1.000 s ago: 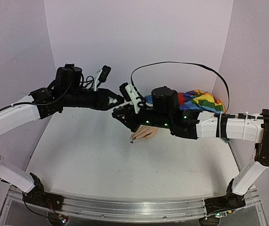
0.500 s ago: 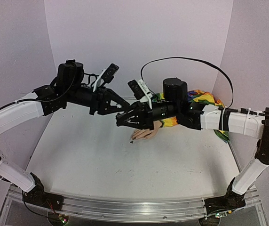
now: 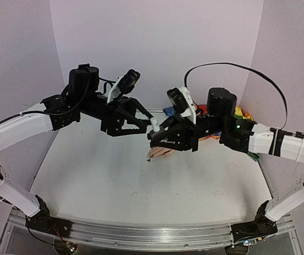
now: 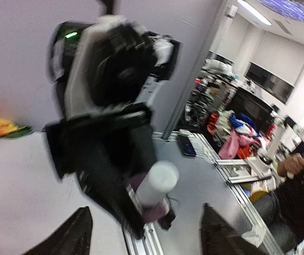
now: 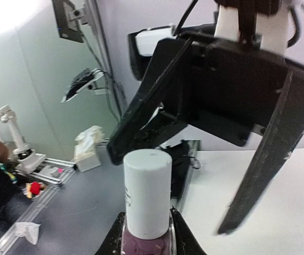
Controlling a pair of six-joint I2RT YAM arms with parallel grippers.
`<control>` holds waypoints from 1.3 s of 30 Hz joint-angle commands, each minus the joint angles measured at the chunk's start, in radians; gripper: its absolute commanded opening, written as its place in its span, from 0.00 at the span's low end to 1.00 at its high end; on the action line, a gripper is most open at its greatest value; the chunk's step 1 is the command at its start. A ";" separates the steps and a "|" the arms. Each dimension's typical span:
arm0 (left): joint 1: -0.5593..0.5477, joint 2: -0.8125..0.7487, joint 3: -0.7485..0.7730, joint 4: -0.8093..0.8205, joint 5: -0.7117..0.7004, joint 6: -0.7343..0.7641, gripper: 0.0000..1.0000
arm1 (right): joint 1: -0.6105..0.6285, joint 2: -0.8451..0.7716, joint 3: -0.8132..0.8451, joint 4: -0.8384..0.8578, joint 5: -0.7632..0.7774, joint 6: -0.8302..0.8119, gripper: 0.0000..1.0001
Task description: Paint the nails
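My right gripper (image 3: 154, 137) is shut on a small nail polish bottle (image 5: 147, 191), purple with a white cap (image 3: 154, 127), held in the air above the table. My left gripper (image 3: 144, 126) faces it from the left, open, its fingers (image 5: 269, 159) spread on either side of the cap (image 4: 157, 183) and apart from it. Below them the pale mannequin hand (image 3: 161, 153) lies on the table, with one dark nail (image 3: 149, 159) at its near fingertip. The other nails are too small to make out. Its rainbow sleeve (image 3: 242, 114) is mostly hidden behind my right arm.
White walls close the table (image 3: 104, 180) at the back and on both sides. A black cable (image 3: 231, 66) loops above my right arm. The metal rail (image 3: 141, 234) runs along the near edge.
My left gripper has opened and let go of the white cap, which stays on the bottle. My right arm has drawn back to the right with the bottle.
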State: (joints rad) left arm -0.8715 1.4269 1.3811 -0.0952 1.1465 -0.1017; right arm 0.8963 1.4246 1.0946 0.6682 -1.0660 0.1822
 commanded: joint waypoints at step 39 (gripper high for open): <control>0.069 0.054 0.075 -0.120 -0.234 -0.250 0.05 | 0.094 0.131 0.183 -0.038 0.892 -0.159 0.00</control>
State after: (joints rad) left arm -0.7586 1.4311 1.3880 -0.2512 0.5674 -0.3958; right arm 1.0031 1.6009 1.2388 0.5076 -0.0814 0.0307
